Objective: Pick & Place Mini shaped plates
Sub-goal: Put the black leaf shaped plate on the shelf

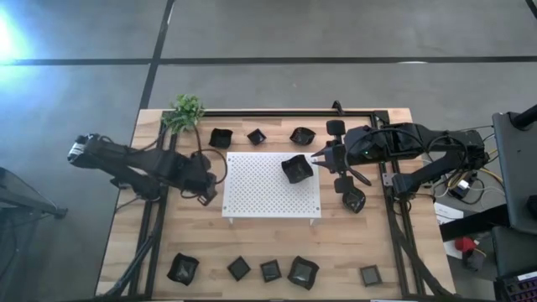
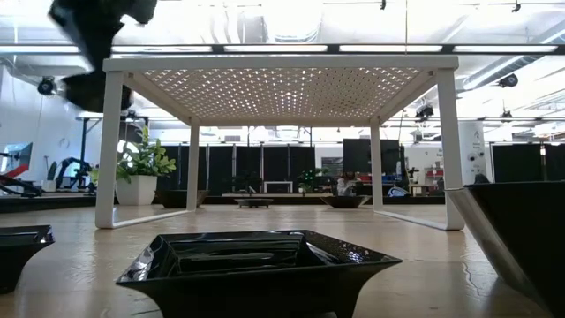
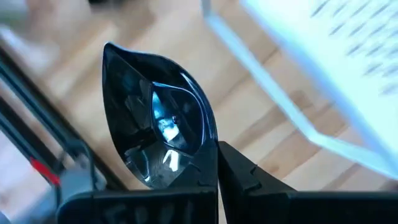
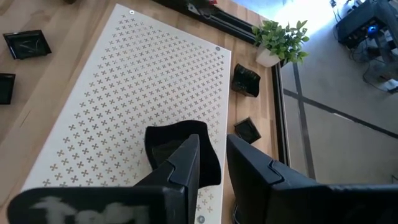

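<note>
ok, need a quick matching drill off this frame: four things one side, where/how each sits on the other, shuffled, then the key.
Things
1. white board
2. plant
3. left gripper
4. right gripper

Places or states
A. shut on a glossy black dish beside the board's left edge
B. far left corner of the table
C. middle of the table, standing on legs
D. over the board's right side, in the air just short of a black dish lying on the board

Pairs: 1-C, 2-B, 3-A, 4-D

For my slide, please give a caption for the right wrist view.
Right gripper near a glossy black dish lying on the white perforated board.
</note>
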